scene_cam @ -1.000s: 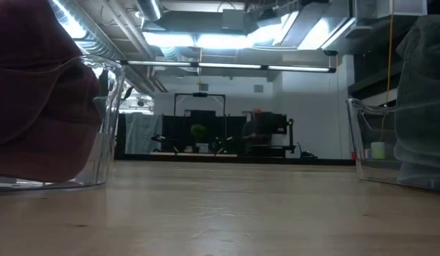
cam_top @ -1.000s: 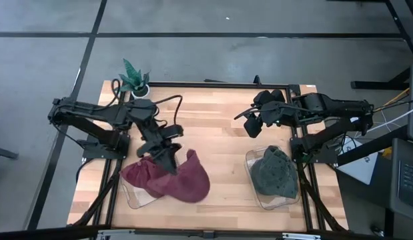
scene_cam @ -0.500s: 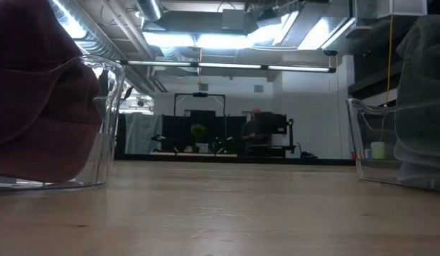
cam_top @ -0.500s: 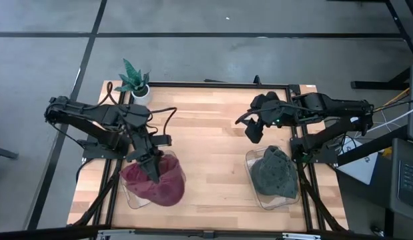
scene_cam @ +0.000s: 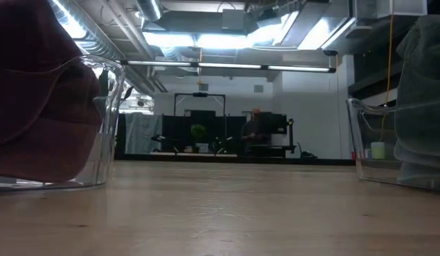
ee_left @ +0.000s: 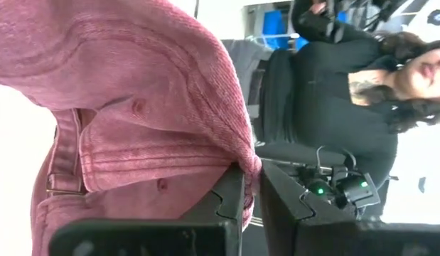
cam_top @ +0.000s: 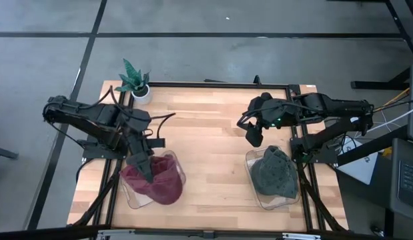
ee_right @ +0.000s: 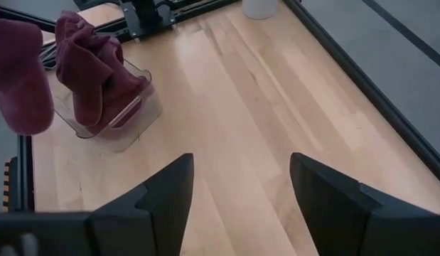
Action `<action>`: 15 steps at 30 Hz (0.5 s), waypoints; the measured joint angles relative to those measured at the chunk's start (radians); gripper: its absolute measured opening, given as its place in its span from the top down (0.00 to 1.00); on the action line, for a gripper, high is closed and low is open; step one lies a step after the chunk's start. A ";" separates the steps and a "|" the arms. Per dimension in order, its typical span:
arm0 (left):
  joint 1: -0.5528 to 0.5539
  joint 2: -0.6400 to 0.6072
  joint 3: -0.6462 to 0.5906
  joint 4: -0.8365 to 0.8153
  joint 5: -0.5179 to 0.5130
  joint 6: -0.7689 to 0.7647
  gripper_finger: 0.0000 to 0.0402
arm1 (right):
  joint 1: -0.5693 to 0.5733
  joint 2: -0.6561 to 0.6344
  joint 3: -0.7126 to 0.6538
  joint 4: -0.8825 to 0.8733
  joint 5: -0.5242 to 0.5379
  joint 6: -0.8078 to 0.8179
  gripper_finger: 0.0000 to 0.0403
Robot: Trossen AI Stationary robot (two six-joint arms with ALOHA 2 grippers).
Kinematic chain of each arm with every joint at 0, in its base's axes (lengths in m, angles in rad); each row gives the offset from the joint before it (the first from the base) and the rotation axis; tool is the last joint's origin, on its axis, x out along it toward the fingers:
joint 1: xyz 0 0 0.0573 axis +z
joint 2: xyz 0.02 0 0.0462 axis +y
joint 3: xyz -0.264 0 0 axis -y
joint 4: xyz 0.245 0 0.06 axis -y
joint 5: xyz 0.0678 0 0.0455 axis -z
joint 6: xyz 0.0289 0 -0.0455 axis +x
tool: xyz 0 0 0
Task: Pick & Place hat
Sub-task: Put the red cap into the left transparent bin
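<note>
One red hat (cam_top: 155, 182), held in the air over the table and its bin a second ago, is now held above the left bin (cam_top: 177, 167), where another red hat already lies, so placement looks nearly done; release remains. Left gripper (cam_top: 145, 175) stays pinched on the hat's fabric, well above the bin. Right bin (cam_top: 249, 160) holds a grey hat (cam_top: 273, 173). Right gripper (cam_top: 253, 135) hangs spread and empty over bare table (cam_top: 213, 133), near that bin.

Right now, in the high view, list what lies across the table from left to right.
Potted plant → left gripper, shut on a maroon hat held above another in the left clear bin → right gripper, open over bare wood → grey hat in the right clear bin.
</note>
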 joint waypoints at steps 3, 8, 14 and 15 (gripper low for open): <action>-0.013 0.000 0.000 -0.036 -0.001 -0.013 0.95 | 0.000 0.000 0.000 0.000 0.000 0.000 0.42; -0.025 0.000 0.000 -0.149 -0.050 0.003 0.95 | 0.000 0.000 0.000 0.000 0.001 0.000 0.42; -0.025 0.000 0.000 -0.380 -0.150 0.078 0.95 | 0.000 0.000 0.000 0.000 0.002 -0.002 0.42; -0.025 0.000 0.000 -0.404 -0.152 0.088 0.95 | 0.000 0.000 0.000 0.000 0.002 -0.002 0.42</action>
